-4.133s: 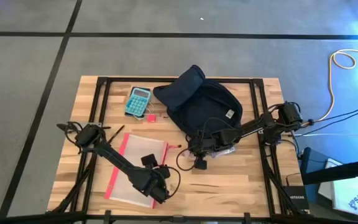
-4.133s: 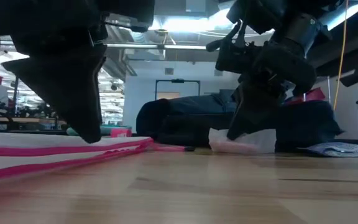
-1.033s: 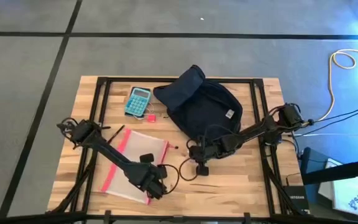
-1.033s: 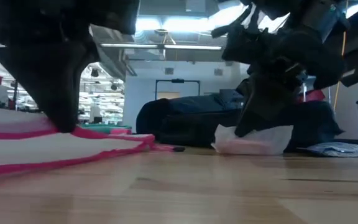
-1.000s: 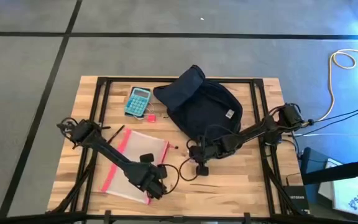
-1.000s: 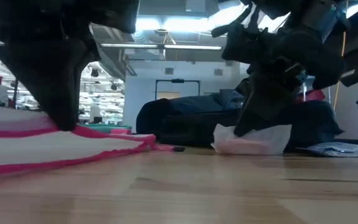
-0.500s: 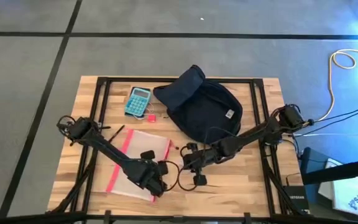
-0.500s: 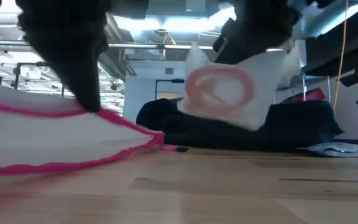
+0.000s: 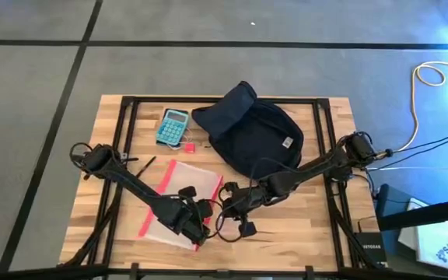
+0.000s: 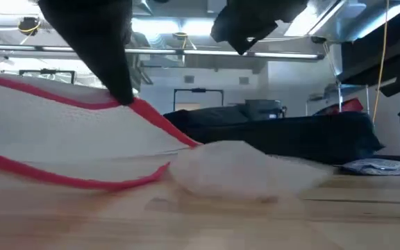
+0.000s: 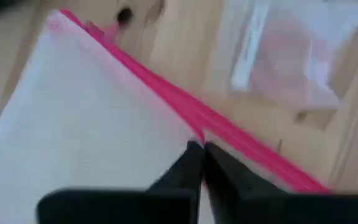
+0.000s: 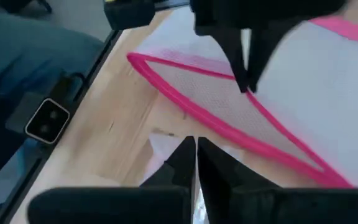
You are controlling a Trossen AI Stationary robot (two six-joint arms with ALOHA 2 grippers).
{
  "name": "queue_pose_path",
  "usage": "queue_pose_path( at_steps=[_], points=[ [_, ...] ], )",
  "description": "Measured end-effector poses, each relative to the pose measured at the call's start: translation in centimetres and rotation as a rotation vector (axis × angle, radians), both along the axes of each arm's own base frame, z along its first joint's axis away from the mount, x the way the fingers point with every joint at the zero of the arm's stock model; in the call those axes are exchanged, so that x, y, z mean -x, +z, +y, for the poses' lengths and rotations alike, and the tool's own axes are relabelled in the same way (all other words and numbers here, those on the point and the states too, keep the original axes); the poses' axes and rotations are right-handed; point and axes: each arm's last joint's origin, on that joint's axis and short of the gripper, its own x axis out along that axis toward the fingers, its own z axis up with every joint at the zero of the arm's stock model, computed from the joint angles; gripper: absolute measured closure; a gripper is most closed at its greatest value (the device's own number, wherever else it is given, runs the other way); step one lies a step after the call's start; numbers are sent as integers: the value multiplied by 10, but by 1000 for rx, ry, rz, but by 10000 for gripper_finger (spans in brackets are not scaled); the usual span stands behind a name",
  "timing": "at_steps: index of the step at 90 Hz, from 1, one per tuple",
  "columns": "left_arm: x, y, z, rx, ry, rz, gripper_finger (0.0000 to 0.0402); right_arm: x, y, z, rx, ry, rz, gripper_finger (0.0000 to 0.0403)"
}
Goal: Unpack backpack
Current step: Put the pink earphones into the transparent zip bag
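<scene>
down at the near edge of the table (image 9: pixel 302 233), the left gripper (image 9: pixel 198 225) has its fingers (image 11: pixel 194 163) pressed together on the pink edge of the pouch (image 9: pixel 179 198), pinching it and lifting that edge so the mouth gapes open in the low view. the pouch (image 10: pixel 61 139) is clear mesh with a red-pink border, its far side still flat on the wood.

just beside it, toward 3 o'clock, the right gripper (image 9: pixel 225 204) sits at the pouch's open corner. its fingers (image 12: pixel 188 158) are pressed together above a small clear bag (image 12: pixel 166 155), and that bag (image 10: pixel 245 170) rests on the table right at the pouch mouth, touching the red edge. the left wrist view catches the same bag (image 11: pixel 291 59) lying just past the pink hem, something pinkish inside it, too blurred to name.

a thin pen (image 9: pixel 145 165) lies off the pouch's far left corner, around 10 o'clock.

further back, toward 12 o'clock, the backpack (image 9: pixel 251 132) lies flat at the far middle of the table, dark navy, top flap sticking up toward the far edge, a small white label near its right side. left of it, near but apart, sits a teal calculator (image 9: pixel 173 126).
</scene>
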Motion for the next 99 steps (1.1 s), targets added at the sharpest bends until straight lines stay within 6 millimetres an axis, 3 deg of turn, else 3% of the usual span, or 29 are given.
queue_pose_path(
  at_steps=[34, 43, 57, 76, 87, 99],
  points=[
    [-3, 8, -1, -4, -21, -22, 401, -12, -31, 11, 81, 16, 179, 385],
    [-3, 8, -1, -11, -21, -20, 401, -12, -40, 19, 105, 33, 184, 350],
    [-4, 8, 1, -18, -19, -23, 401, -14, -43, 34, 152, 19, 90, 262],
    [-4, 7, 1, -22, -17, -19, 401, -24, -78, 39, 200, -24, 92, 152],
    [-4, 8, 1, -17, -15, -27, 401, -28, -92, 38, 192, -43, 113, 125],
    [-4, 8, 1, -20, -18, -24, 401, -31, -106, 33, 150, -66, 170, 127]
  ],
)
